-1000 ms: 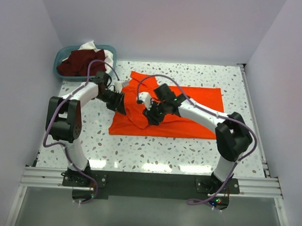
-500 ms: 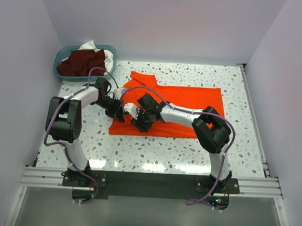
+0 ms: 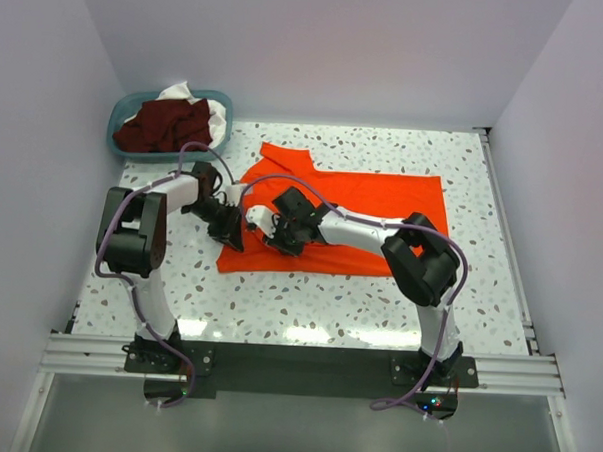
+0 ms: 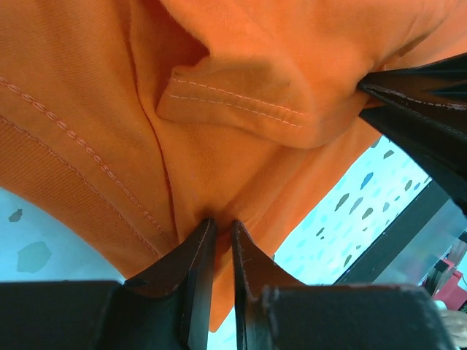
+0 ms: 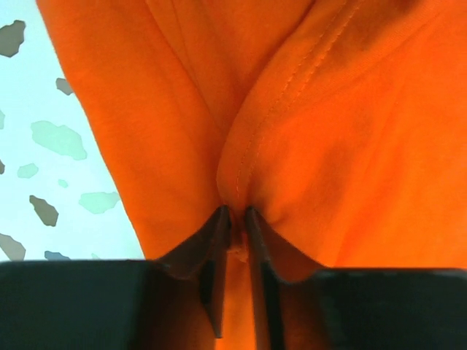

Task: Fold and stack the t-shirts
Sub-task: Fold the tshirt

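My left gripper [image 4: 219,232] and right gripper [image 5: 235,219] pinch the orange-red t-shirt [image 3: 382,205]. Teal basket [image 3: 116,128] holds maroon shirts [image 3: 166,125], far left

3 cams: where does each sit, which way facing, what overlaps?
Top external: above and behind the bases, looking down on the table, orange t-shirt and basket; both arms show.
Left wrist: on the left arm, looking along the left hand at pinched orange cloth.
Right wrist: on the right arm, looking along the right hand at pinched orange cloth.
Shared: all three see the t-shirt and speckled table.
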Tool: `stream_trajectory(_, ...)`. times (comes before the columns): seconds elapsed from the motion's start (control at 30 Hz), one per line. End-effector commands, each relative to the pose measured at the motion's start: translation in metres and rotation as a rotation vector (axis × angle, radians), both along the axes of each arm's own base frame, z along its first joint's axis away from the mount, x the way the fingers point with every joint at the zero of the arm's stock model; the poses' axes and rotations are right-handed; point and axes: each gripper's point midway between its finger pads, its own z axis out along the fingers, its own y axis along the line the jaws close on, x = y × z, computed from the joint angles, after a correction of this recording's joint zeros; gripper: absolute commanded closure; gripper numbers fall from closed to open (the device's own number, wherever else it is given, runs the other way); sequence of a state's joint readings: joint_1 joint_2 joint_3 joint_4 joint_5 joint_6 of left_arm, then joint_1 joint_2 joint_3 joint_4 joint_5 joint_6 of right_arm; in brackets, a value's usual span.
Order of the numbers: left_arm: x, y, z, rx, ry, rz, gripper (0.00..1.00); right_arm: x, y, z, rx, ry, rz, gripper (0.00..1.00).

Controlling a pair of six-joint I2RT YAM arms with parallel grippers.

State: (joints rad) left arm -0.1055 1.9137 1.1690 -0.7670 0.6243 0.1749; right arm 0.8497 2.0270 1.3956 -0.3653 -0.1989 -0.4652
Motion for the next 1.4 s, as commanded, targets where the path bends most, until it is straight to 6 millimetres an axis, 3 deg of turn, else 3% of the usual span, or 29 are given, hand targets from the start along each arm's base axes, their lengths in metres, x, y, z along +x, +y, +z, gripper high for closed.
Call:
stream_trajectory(0.0, -0.004, 0.011, -0.012, 0.057, 0.021, -0.004, 0.81, 0.027, 0.008, 0.030, 0.053, -0.092, -0.023, 0.83)
stream_trajectory(0.1, -0.005, 0.013, -0.014, 0.071, 0.023, -0.004, 0.82, 0.041, 0.004, 0.040, 0.070, -0.115, -0.059, 1.00)
stream_trajectory(0.23, -0.005, 0.015, -0.016, 0.079, 0.026, 0.000, 0.82, 0.071, -0.004, 0.056, 0.111, -0.146, -0.139, 1.00)
stream_trajectory(0.47, -0.001, 0.016, -0.017, 0.087, 0.016, 0.001, 0.82, 0.099, -0.027, 0.039, 0.073, -0.139, -0.217, 1.00)
stream_trajectory(0.53, 0.003, 0.015, -0.012, 0.080, -0.006, -0.001, 0.77, 0.102, -0.031, 0.033, 0.063, -0.128, -0.225, 1.00)
stream_trajectory(0.63, 0.017, 0.009, 0.009, 0.030, -0.105, -0.005, 0.68, 0.099, -0.033, 0.022, 0.051, -0.097, -0.225, 1.00)
stream_trajectory(0.67, 0.023, 0.003, 0.028, -0.016, -0.167, -0.009, 0.66, 0.099, -0.032, 0.021, 0.052, -0.093, -0.228, 1.00)
stream_trajectory(0.8, 0.051, -0.005, 0.067, -0.068, -0.354, 0.000, 0.62, 0.100, -0.032, 0.013, 0.044, -0.075, -0.252, 1.00)
stream_trajectory(0.9, 0.067, -0.013, 0.081, -0.117, -0.395, 0.023, 0.60, 0.105, -0.034, 0.011, 0.043, -0.078, -0.281, 1.00)
stream_trajectory(1.2, 0.084, -0.028, 0.053, -0.179, -0.259, 0.152, 0.53, 0.109, -0.038, 0.009, 0.045, -0.060, -0.310, 1.00)
stream_trajectory(1.37, 0.090, -0.037, 0.046, -0.189, -0.249, 0.147, 0.53, 0.108, -0.039, 0.009, 0.045, -0.051, -0.309, 1.00)
